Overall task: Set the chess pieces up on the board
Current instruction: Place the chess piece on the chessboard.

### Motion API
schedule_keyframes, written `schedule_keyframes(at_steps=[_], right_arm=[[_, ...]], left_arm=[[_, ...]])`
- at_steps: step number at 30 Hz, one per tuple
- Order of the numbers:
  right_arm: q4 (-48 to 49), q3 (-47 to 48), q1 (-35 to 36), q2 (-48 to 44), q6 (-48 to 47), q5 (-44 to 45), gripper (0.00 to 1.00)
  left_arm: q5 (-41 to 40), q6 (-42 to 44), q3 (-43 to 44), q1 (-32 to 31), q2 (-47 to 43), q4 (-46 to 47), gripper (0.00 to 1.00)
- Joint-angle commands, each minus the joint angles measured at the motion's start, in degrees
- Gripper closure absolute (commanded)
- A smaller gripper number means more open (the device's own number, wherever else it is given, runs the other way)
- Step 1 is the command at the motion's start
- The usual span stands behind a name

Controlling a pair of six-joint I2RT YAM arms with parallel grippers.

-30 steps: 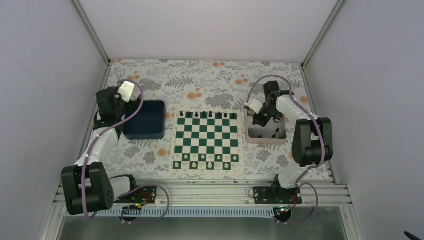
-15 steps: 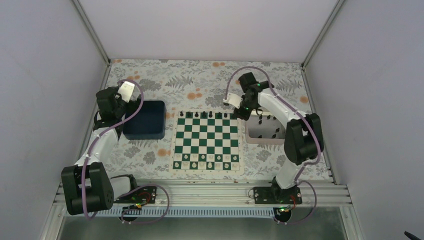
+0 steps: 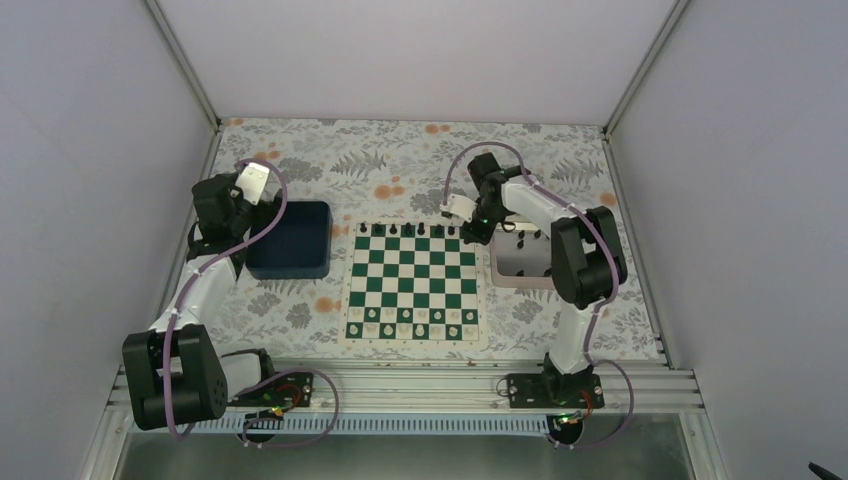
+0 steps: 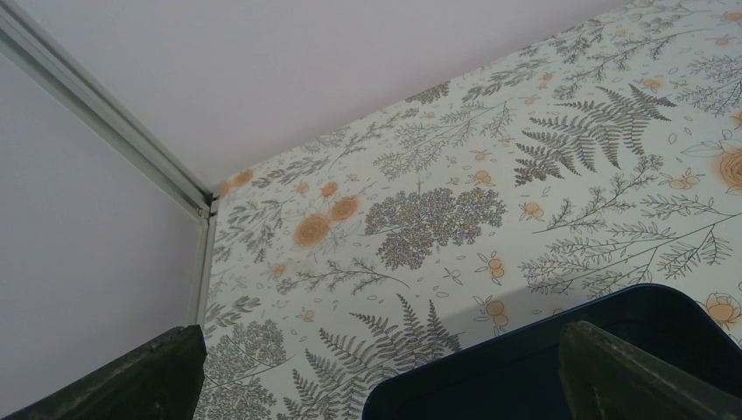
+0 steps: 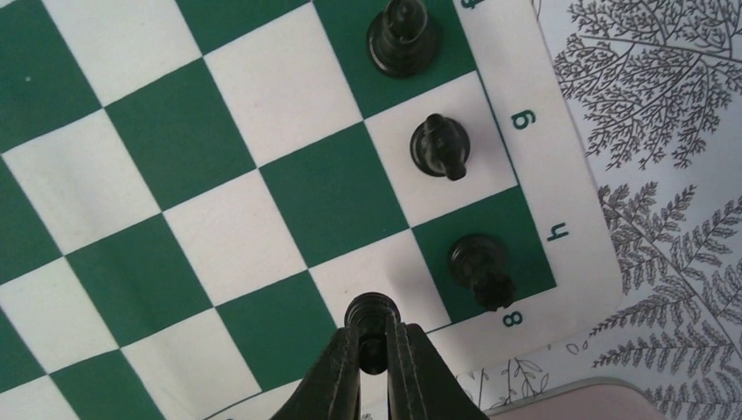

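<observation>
Pieces [image 3: 408,230]: the black set is partly placed. A line of them stands along the board's [image 3: 412,277] far row. Seven are plain in the top view, and the right wrist view shows the far right corner square filled too.
Held piece [image 5: 372,313]: small and black, a pawn by its round head. It hangs over the white square one row nearer than the board's far right corner, next to the corner piece [image 5: 477,262]. Whether it touches the square I cannot tell.
Right jaws: clenched on the held piece, pinching it just under the head.
Left jaws: spread wide and carrying nothing, well off the board's far left corner.
Bin [image 3: 290,240]: dark blue, just off the board's left edge toward the far end.
Second far row: bare in the top view, apart from the square under the right jaws.
White pieces [image 3: 405,314]: standing in the board's two near rows, too small to count.
Tray [image 3: 530,284]: just off the board's right edge, toward the far corner. A few black pieces lie in it.
Done: the black back row, by the look of it.
Left: I judge the pawn row is only starting. The held piece is to be set down and let go, then the rest brought from the tray, one to each square of that row.
Progress: about halfway for black.
</observation>
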Motion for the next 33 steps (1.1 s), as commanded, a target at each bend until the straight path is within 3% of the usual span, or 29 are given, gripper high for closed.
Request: schedule_keyframes(at_steps=[1,25,28,33], right_arm=[[2.1,1.6,0.3,1.9,0.5,0.4,0.92],[1.3,0.9,0.3,4.8,0.5,1.1,0.90],[1.4,1.1,0.3,4.6,0.7,1.1,0.84],[0.1,1.7,0.1,1.0,0.8,0.7,0.64]], left_arm=[[0.8,-0.3,0.3,0.5,-0.3,0.7,0.00],[0.9,-0.3,0.1,0.5,-0.1,1.0,0.00],[0.9,-0.2,0.0,0.5,-0.1,1.1,0.00],[1.0,-0.2,0.2,0.5,0.0,0.9,0.00]])
